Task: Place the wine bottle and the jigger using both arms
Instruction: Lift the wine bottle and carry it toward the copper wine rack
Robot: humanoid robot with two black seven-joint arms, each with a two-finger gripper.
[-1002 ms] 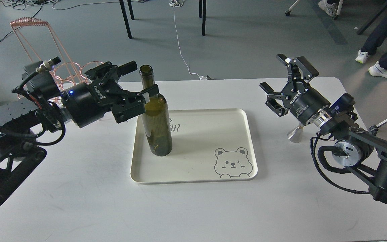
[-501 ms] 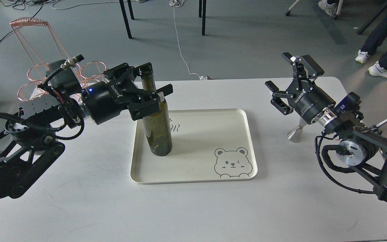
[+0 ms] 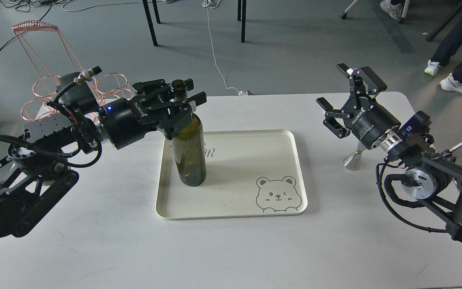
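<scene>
Head view: my left gripper [image 3: 183, 96] has its black fingers closed around the narrow neck of the wine bottle [image 3: 189, 148], smooth olive-green glass standing upright on the cream tray [image 3: 231, 208]. My right gripper [image 3: 345, 94] holds its fingers spread apart, gripping nothing. The jigger [image 3: 352, 159], shiny metal cone, stands on the white surface [image 3: 231, 249] beneath it.

Lighting is bright, even and diffuse. The tabletop [image 3: 231, 249] reads near-white with mild glare. Shadows are soft: a faint one lies right of the bottle [image 3: 189, 140] on the tray [image 3: 231, 212]. Focus is sharp throughout; no motion blur.
</scene>
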